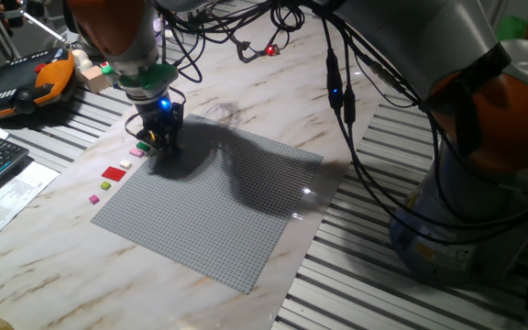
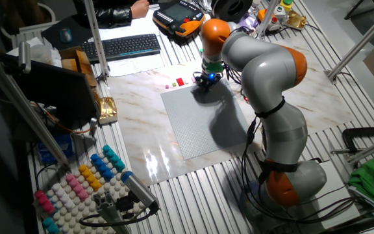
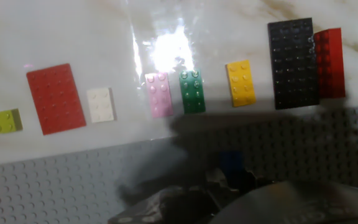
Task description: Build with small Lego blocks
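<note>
Nine Lego pieces (image 3: 193,91) line the baseplate's (image 3: 55,180) edge.

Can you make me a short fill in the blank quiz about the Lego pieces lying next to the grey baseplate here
1. In the hand view, the pink block lies directly beside the ____ block.
2. The white block lies between the pink block and the large ____ plate.
3. The black plate touches a ____ block at its far side.
4. All these blocks lie on the marble table, just off the edge of the grey ____.

Missing words: green; red; red; baseplate
</note>
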Motion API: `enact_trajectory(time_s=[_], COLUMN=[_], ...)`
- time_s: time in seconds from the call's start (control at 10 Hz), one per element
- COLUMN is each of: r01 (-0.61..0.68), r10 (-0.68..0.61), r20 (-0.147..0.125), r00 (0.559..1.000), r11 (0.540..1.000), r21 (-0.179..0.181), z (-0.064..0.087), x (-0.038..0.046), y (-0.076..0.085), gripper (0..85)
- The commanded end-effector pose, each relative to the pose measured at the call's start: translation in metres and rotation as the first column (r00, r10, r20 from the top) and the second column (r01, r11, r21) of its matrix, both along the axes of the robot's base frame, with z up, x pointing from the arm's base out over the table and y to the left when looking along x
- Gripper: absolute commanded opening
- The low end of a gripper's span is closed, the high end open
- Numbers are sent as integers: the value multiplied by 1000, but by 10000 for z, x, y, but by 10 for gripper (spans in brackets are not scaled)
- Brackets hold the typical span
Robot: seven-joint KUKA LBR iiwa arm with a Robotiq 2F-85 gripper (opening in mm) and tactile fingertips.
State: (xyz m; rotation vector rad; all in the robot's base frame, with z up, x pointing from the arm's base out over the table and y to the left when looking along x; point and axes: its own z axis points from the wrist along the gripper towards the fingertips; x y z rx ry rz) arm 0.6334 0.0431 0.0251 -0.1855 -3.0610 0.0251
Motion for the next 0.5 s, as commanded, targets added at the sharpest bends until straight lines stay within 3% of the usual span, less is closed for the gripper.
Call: enact_trajectory(time_s=[0.0,0.4], r01=[-8,-15], r10=[8,15], r20=[1,11], r00=[1000,1000], r11=[1000,1000], r21=[-3,-3], z=[-8,-32], x=[-14,-18], y=[7,13], gripper=[7,7])
